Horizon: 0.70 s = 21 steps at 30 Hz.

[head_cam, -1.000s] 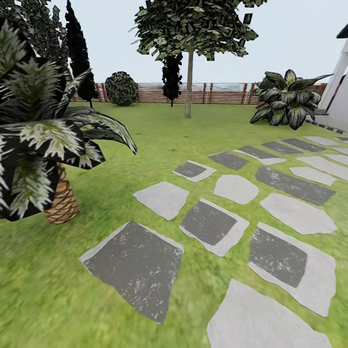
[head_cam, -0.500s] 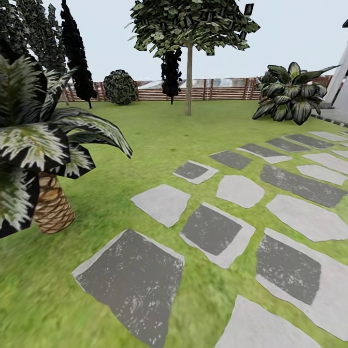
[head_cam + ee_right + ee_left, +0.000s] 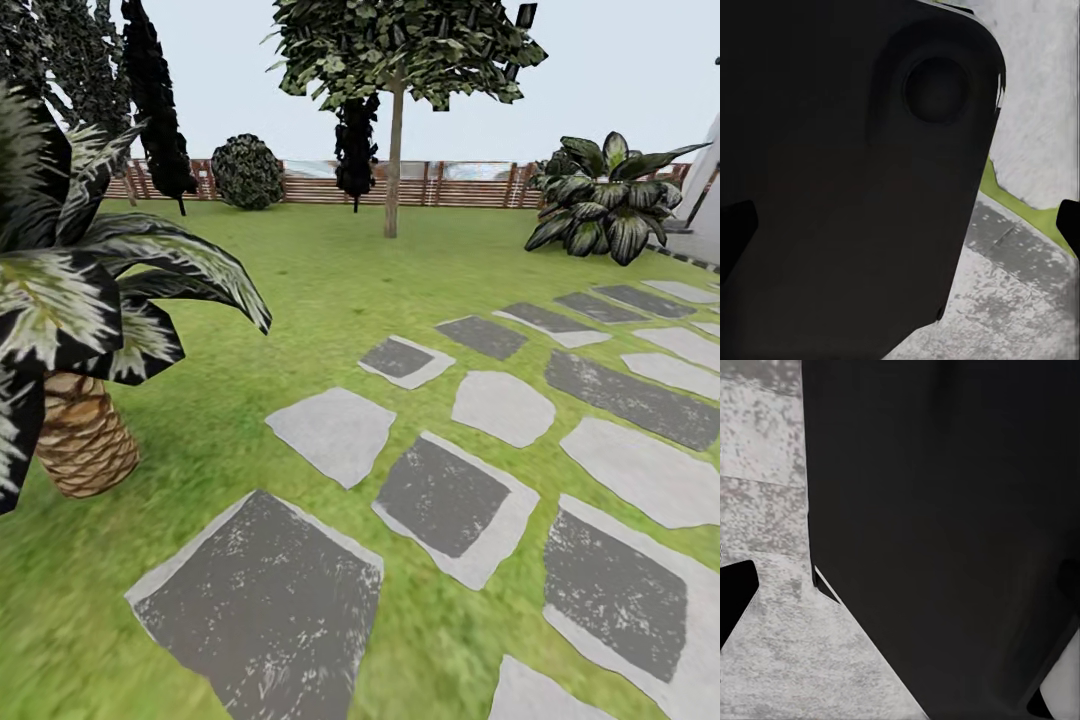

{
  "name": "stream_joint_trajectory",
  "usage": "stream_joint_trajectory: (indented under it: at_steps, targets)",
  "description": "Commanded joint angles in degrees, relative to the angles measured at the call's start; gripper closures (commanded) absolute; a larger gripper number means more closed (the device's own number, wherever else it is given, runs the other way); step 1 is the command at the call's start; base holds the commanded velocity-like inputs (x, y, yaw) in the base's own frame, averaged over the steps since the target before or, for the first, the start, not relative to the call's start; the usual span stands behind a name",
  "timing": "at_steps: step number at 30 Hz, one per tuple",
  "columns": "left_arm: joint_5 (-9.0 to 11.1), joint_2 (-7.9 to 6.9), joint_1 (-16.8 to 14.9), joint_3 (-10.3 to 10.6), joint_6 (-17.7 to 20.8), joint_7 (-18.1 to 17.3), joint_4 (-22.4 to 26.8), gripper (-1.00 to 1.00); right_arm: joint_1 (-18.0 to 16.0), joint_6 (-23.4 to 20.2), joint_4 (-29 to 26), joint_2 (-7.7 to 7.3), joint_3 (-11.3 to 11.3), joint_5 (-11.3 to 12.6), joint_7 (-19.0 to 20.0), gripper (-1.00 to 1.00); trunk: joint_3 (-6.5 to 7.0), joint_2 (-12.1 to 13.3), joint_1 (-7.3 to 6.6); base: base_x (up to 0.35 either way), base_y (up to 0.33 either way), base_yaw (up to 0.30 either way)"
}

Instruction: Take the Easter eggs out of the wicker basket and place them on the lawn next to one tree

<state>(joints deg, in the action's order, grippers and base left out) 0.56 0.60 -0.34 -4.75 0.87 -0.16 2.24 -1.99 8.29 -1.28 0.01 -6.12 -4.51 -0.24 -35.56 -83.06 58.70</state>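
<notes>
Right gripper (image 3: 900,232) has its two black fingertips (image 3: 736,232) spread to opposite edges of the right wrist view, well apart, with nothing held between them. Beyond them sits a dark rounded panel of the robot's own body (image 3: 832,187), and past that pale grey speckled paving stones (image 3: 1035,90) with a thin strip of the mottled green lawn (image 3: 1016,199) between two slabs. Left gripper (image 3: 900,600) shows one black fingertip (image 3: 735,600) clearly. The other is lost against a dark flat body panel (image 3: 945,510), so I cannot tell how wide it stands; grey stone (image 3: 765,510) lies beneath it.

Far ahead of both grippers, across the lawn (image 3: 300,300), stands the tree with a straight pale trunk and dark blocky foliage (image 3: 392,150), near the brown slatted wooden fence (image 3: 460,185). On the left arm's side is a short palm with a patterned brown trunk (image 3: 80,450). On the right arm's side runs a path of grey and dark flagstones (image 3: 440,495), with a broad-leaved dark shrub (image 3: 605,200) at its far end.
</notes>
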Motion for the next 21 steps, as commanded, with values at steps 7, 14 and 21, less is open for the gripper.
stream_joint_trajectory:
  at_steps: [7,14,21]
  targets:
    - [0.06,0.02,-0.01,-0.44,0.09,-0.02,0.04,-1.0,-0.03,0.15,0.05,-0.01,-0.12,-0.43,-0.03,-1.0,-0.05,-0.02,0.03,0.33,0.0,0.0]
    - [0.06,0.07,-0.01,-0.44,0.09,-0.02,0.04,-1.0,-0.03,0.15,0.05,-0.01,-0.12,-0.42,-0.03,-1.0,-0.05,-0.02,0.03,0.33,0.0,0.0]
    - [0.06,0.09,-0.01,-0.44,0.09,-0.02,0.04,-1.0,-0.03,0.15,0.05,-0.01,-0.12,-0.43,-0.03,-1.0,-0.05,-0.02,0.03,0.33,0.0,0.0]
